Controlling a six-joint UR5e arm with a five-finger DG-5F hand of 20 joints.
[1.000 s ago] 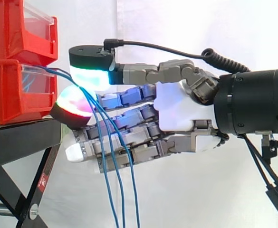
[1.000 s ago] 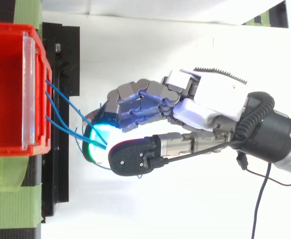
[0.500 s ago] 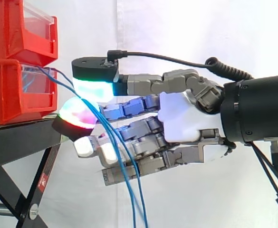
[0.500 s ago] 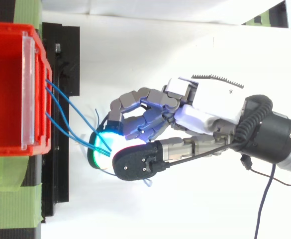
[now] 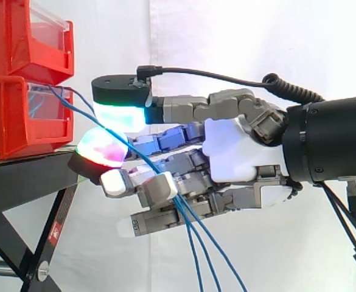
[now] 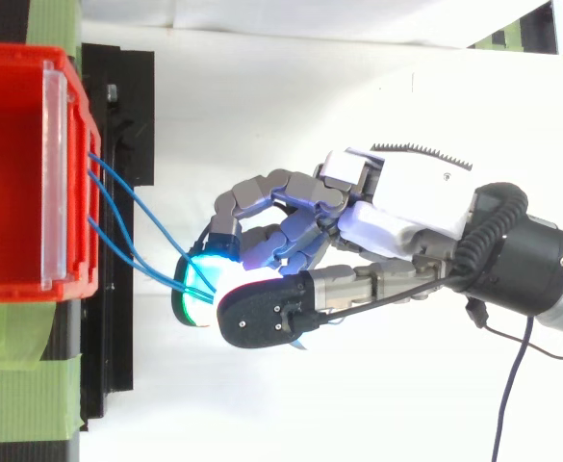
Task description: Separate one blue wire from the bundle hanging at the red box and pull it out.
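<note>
**Three wires raked right, hand curled tighter**

Vs 1 s ago: in the side view the blue wires (image 5: 187, 222) hung straight down across the front of the fingers. Now they slant down toward the lower right below the hand (image 5: 232, 152). The lower fingers have curled in further and their tips sit closer to the palm. The wrist has backed off slightly to the right and holds about the same height. Little change from 0.5 s ago apart from the extra curl and the steeper wire slant.

Hand pose: arm level, in from the right, thumb on top and straight, pointing at the red bin (image 5: 7, 115). Upper finger extended beneath the thumb. Their glowing pads (image 5: 101, 149) are close together with the wires passing between them. Lower fingers are hooked round the same strands, so the hand is closed on the wires.

Wires: they leave the front edge of the lower red bin on the black stand (image 5: 25, 179), run to the pads, then through the curled fingers. All three go through together. Can't tell any single one apart.
</note>
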